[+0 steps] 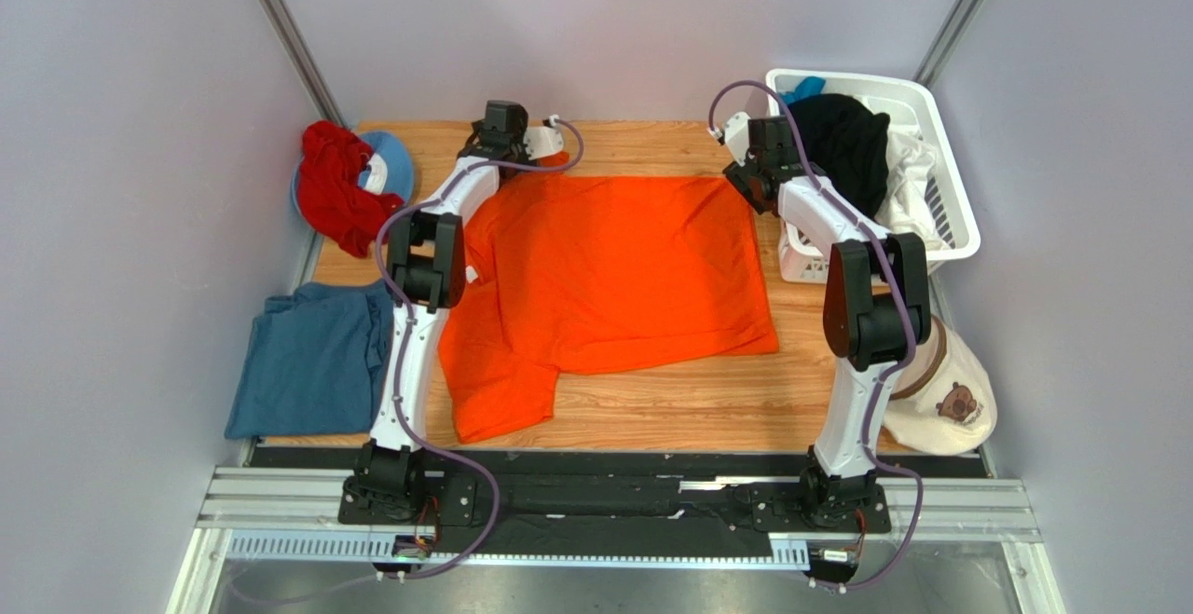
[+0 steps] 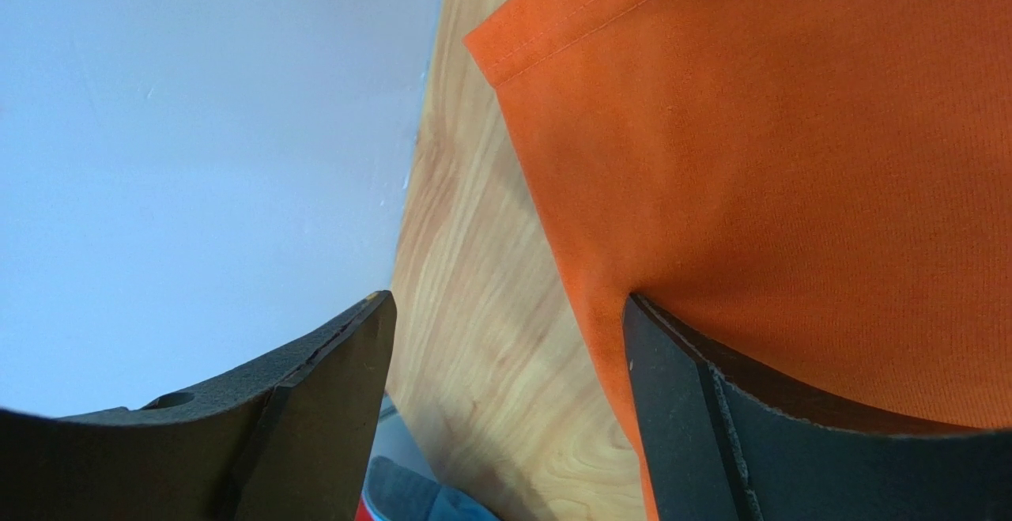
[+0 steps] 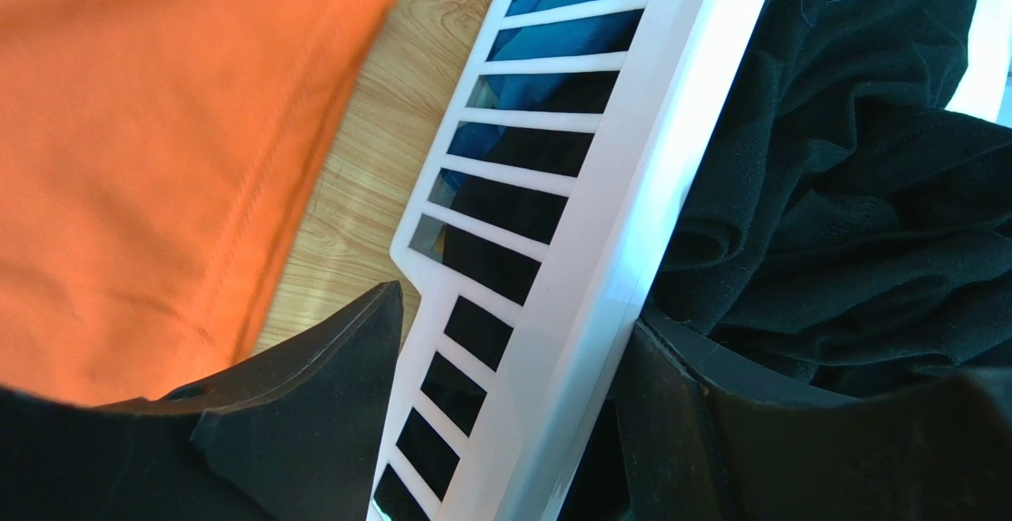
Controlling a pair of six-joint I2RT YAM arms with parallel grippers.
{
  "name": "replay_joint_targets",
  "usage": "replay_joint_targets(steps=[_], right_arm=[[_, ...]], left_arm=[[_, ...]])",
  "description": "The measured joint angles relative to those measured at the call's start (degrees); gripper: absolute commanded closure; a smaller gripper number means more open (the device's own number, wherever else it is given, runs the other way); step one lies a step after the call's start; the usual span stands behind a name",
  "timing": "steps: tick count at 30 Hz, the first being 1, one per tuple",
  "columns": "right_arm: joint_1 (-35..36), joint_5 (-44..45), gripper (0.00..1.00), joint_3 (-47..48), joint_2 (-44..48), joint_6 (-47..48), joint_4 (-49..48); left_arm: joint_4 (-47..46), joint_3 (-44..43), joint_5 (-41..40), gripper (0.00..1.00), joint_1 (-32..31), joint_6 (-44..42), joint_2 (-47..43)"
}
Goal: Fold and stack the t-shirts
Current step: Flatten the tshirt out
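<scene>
Beside the orange t-shirt (image 1: 616,272), wrist views alone show both jaws open, right ones over the basket rim (image 3: 636,225).

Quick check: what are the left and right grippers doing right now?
Left gripper: open, empty, at the edge of the bright orange cloth t-shirt.
Right gripper: open, empty, over the rim of the white slatted plastic basket.

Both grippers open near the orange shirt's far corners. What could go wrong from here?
1. In its wrist view the right gripper, open, frames the white basket rim, not the orange t-shirt corner; closing here may grab the basket.
2. The left gripper has cloth by one finger only, bare table between them; a pinch may catch little or miss.
</scene>
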State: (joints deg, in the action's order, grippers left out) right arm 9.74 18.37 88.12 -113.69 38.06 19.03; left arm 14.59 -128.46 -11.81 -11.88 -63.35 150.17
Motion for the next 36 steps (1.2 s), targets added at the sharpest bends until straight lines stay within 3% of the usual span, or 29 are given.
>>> replay_joint_targets(steps=[11,21,27,36], right_arm=[[0.81,0.20,0.35,2.01,-0.44,-0.07,3.21],[1.88,2.67,0.35,3.15,-1.42,-0.04,4.26],[4.70,0.85,0.35,5.16,-3.04,-0.15,3.39],[10.34,-3.54,0.35,9.07,-4.98,-1.70,2.95]], left_arm=[[-5.09,-11.13,-1.33,0.18,1.77,-5.49,8.61],[-11.23,-11.89,-0.74,0.18,1.44,-9.01,10.82],[-15.13,-9.90,-1.01,0.14,1.14,-8.26,10.64],[-18.60,1.31,-0.26,0.12,0.96,-3.74,3.52]])
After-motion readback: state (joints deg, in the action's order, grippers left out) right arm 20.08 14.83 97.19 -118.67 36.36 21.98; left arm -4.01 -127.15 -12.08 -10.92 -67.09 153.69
